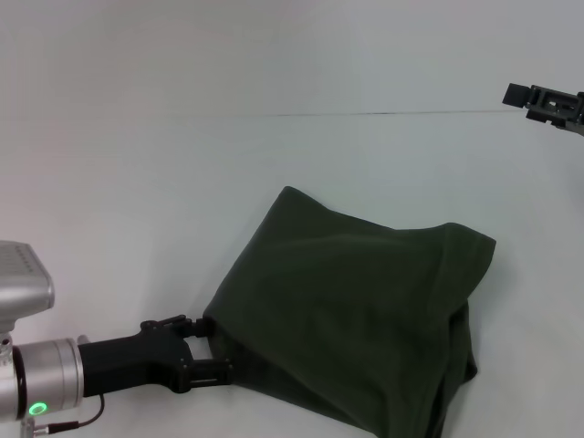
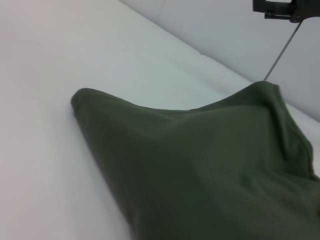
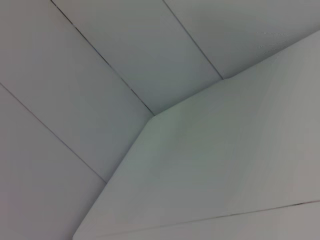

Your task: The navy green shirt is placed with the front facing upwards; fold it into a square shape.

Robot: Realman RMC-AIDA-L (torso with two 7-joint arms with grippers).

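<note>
Nearest, the left pincer point(image 1: 208, 345) is seen open at the near-left edge of the navy green shirt point(image 1: 356, 310), which lies doubled over on the white desk point(image 1: 137, 182); folding is judged partly done, the outline not yet square. Farthest, the right pincer point(image 1: 547, 102) is raised; its state cannot be told

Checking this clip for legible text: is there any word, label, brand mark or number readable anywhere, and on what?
None can be read.
Dark olive-green cotton shirt: only plain fabric shows, no lettering or label in any view.
Left gripper, at the shirt's near left edge: black, no markings; a green light glows on the silver wrist behind it, no text.
Right gripper, raised far right: no readable marking.
White table: blank.
</note>
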